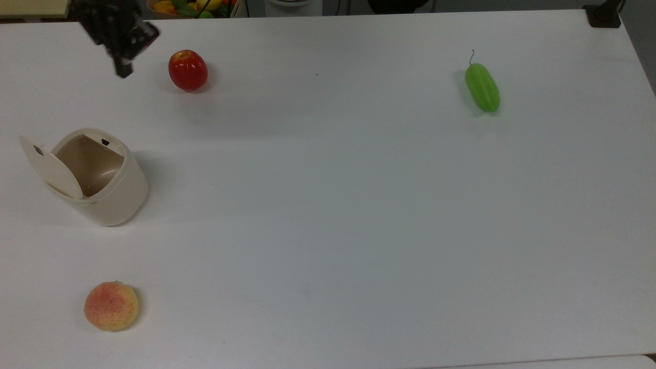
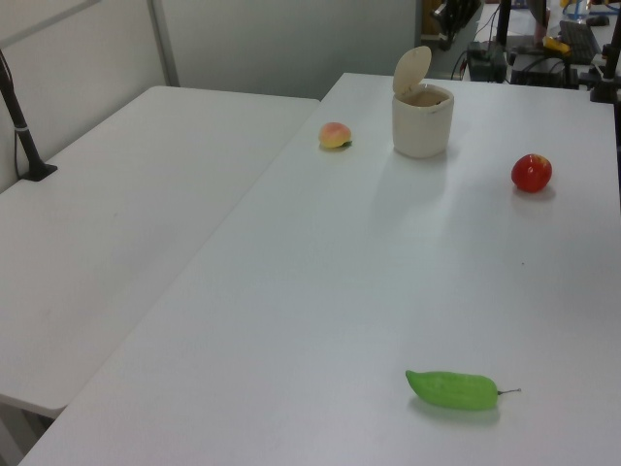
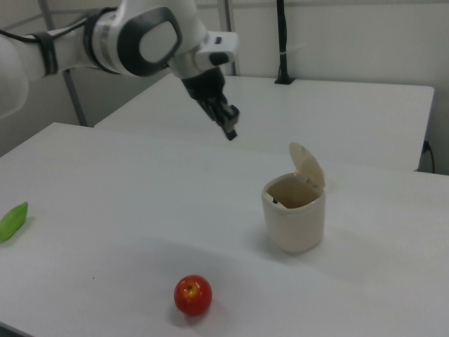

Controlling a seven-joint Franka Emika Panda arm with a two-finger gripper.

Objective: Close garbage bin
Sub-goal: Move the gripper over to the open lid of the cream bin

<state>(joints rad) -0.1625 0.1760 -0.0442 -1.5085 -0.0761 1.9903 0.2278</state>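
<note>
The garbage bin (image 1: 114,202) is a cream-beige tub on the white table (image 1: 328,205), at the top view's left. Its hinged lid (image 1: 49,167) stands raised and the brown inside shows. The left view has the bin (image 2: 422,126) at the far end of the table, and the right view has the bin (image 3: 295,225) with its lid (image 3: 309,165) tilted up and back. My gripper (image 1: 123,70) hangs in the air beyond the bin, to the left of the red apple in the top view. In the right view the gripper (image 3: 230,130) is shut with nothing in it, above and left of the bin.
A red apple (image 1: 188,70) lies beyond the bin, a peach (image 1: 111,306) lies nearer the top view's bottom edge, and a green cucumber (image 1: 482,87) lies far to the top view's right. A fruit basket (image 1: 179,6) sits past the table's far edge. A second table (image 2: 116,194) adjoins on the left view's left.
</note>
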